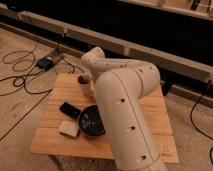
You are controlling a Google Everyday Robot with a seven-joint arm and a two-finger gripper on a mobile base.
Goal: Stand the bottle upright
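The bulky white robot arm point(125, 100) fills the middle and lower right of the frame. Its thick upper link rises from the bottom edge to a rounded elbow at centre. From there a slimmer forearm reaches up and left to a knobby wrist over the far left part of the square pale wooden surface point(152, 117). That surface sits on a grey concrete floor point(15, 112), with a long dark rail running across the top of the frame behind it. Loose black cables point(20, 80) curl over the floor at the left, near a small dark blue box point(46, 63) in the upper left. On the surface, a round black bowl point(91, 121) lies just left of the arm's upper link. A pale cup with dark red contents point(85, 86) stands upright above the bowl, close under the wrist. A flat black rectangular device point(70, 110) lies just left of the bowl. A small pale square block point(69, 129) lies flat at the lower left of the bowl, just below the black device and well apart from the cup. The gripper point(89, 69) hangs at the arm's end, just above and beside the cup, largely masked by the wrist, and I cannot tell how it is set.
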